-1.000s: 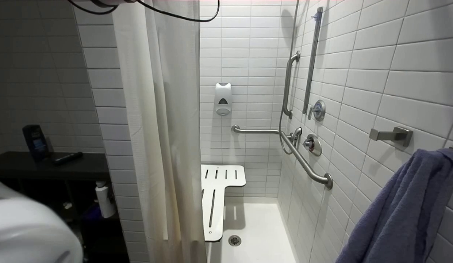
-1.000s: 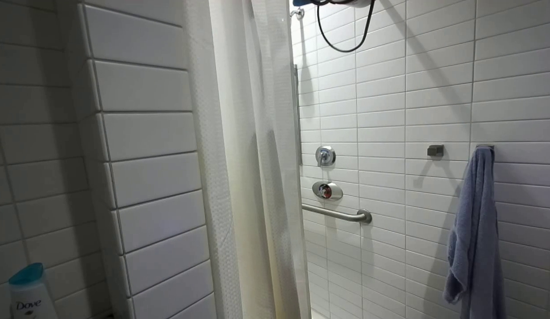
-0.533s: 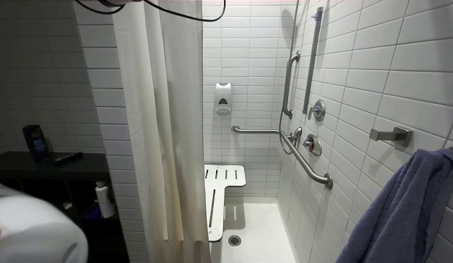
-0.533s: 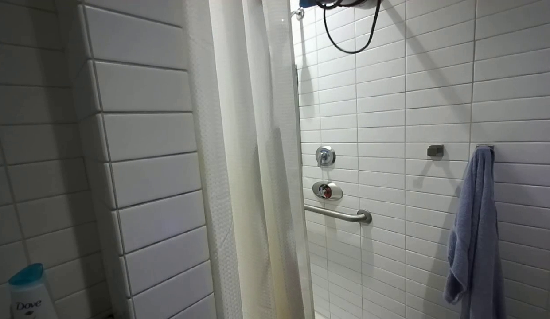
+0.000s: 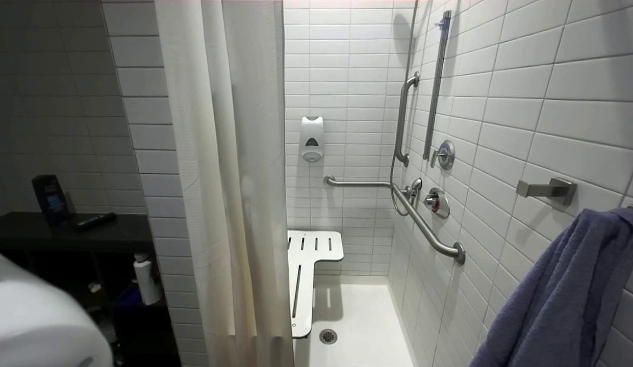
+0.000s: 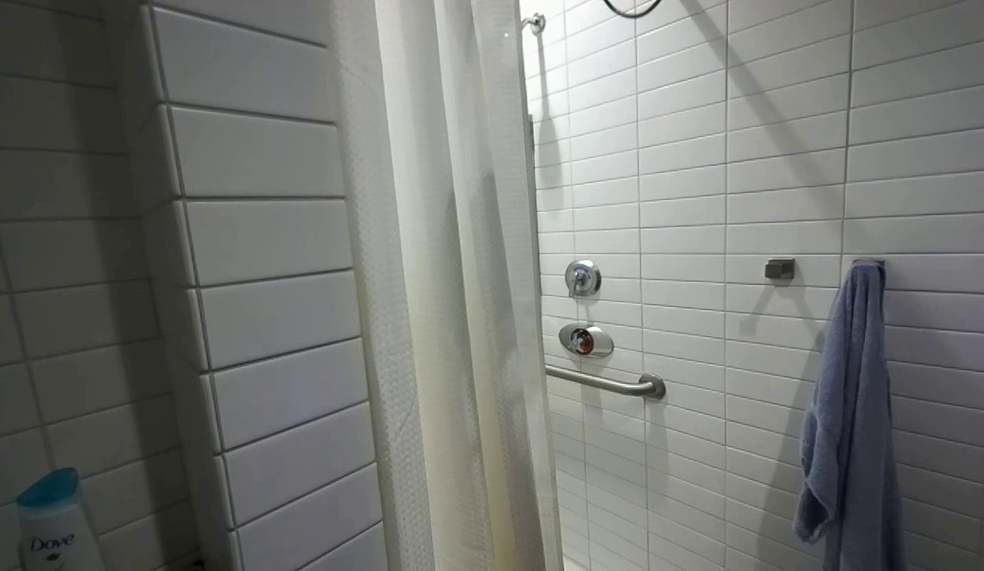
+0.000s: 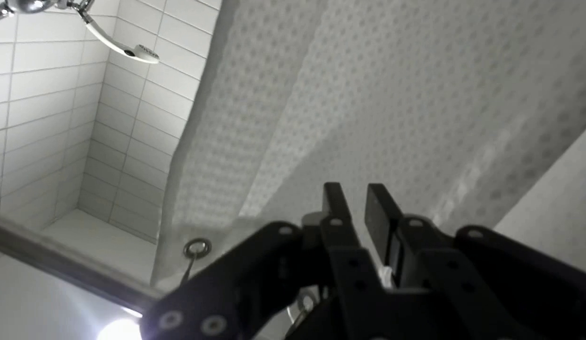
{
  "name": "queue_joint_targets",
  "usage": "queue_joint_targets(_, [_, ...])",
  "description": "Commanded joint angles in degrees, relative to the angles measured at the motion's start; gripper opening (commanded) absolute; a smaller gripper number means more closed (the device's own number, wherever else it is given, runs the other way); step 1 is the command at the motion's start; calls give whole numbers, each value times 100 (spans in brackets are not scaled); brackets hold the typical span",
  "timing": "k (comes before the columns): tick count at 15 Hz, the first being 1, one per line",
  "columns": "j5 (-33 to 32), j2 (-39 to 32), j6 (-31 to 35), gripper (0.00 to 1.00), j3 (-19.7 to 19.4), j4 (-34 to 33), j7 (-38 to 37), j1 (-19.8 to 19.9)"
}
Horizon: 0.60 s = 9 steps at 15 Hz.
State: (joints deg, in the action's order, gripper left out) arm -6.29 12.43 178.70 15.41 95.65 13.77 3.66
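- In the wrist view, the black gripper [image 7: 355, 193] rises from the bottom edge, its two fingers [image 7: 336, 203] parted with a gap between them.
- A pale, dotted shower curtain [image 7: 392, 104] fills much of that view beyond the fingers; whether they touch it cannot be told.
- Further left there, a metal ring [image 7: 206, 248] sits near the curtain's edge, and a rod [image 7: 71, 267] slants across the lower left.
- In both exterior views, the curtain hangs in long folds beside a tiled wall end [image 5: 153, 137].
- In an exterior view, the curtain partly hides a white slotted seat [image 5: 322, 253], below a dispenser [image 5: 312, 138].
- A blue-purple towel [image 5: 566, 290] hangs at the right in both exterior views.
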Motion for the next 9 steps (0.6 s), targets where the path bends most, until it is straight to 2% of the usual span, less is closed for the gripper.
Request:
queue_joint_targets(1, [-505,-91,-675,51,450,-705,-490,554])
queue_joint_targets(4, [-1088,-87,-1046,71,841,-1012,-1247,1080])
queue_joint_targets(5, [-738,-5,-800,78,570,-712,-809,730])
queue_joint_targets(6, [-785,-5,-830,61,615,-741,-896,795])
queue_joint_targets(9, [-776,-9,-825,78,607,-715,-884,773])
